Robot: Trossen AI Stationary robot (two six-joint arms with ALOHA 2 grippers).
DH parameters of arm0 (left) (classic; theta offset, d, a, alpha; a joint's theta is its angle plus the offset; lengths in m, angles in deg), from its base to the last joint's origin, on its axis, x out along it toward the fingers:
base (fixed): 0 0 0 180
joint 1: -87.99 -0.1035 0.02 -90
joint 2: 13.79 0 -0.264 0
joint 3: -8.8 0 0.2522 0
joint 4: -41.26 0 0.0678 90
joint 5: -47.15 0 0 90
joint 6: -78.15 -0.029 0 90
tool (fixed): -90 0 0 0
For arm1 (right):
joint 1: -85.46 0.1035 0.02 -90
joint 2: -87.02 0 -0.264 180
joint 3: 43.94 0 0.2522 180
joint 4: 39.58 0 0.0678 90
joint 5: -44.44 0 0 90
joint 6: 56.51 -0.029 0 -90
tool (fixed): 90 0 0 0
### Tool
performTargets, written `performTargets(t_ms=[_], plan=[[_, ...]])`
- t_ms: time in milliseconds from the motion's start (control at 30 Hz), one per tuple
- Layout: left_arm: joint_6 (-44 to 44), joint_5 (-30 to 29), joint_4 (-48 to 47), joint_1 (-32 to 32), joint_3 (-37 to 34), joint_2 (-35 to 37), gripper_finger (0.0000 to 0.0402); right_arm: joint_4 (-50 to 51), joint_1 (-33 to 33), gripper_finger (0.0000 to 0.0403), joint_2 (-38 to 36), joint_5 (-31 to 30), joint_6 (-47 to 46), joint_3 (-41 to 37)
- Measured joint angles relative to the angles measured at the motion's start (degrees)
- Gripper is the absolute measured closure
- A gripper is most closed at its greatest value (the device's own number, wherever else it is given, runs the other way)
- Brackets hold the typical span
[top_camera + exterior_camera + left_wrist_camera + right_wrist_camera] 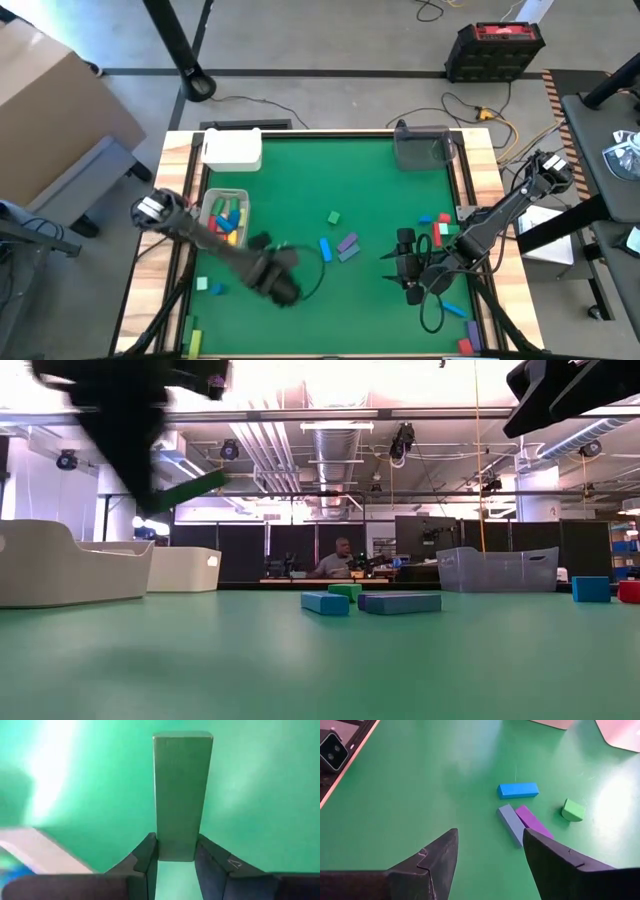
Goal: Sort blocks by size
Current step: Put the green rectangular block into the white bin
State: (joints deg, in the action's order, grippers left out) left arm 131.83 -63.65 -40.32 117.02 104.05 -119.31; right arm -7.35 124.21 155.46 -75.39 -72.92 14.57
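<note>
A long green bar is clamped by one end in the left gripper, lifted clear above the green tabletop. Carrying it to the block-filled tray nearby would go best level, released low (the tray looks fairly full). The right gripper hovers, jaws spread and empty, near blue, grey-blue and purple bars, with open room between.
</note>
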Motion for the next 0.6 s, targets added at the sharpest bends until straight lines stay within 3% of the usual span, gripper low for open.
performTargets(t_ms=[200,600], plan=[[-12.12,-5.09,-11.39,-15.41,1.36,1.32,0.032,0.04,0.02,0.0188,0.0,1.3,-0.27,-0.12],[-24.63,-6.48,-11.48,-53.78,2.05,3.35,0.0316,1.62,3.14,0.0205,0.0,4.56,-4.99,-2.58]])
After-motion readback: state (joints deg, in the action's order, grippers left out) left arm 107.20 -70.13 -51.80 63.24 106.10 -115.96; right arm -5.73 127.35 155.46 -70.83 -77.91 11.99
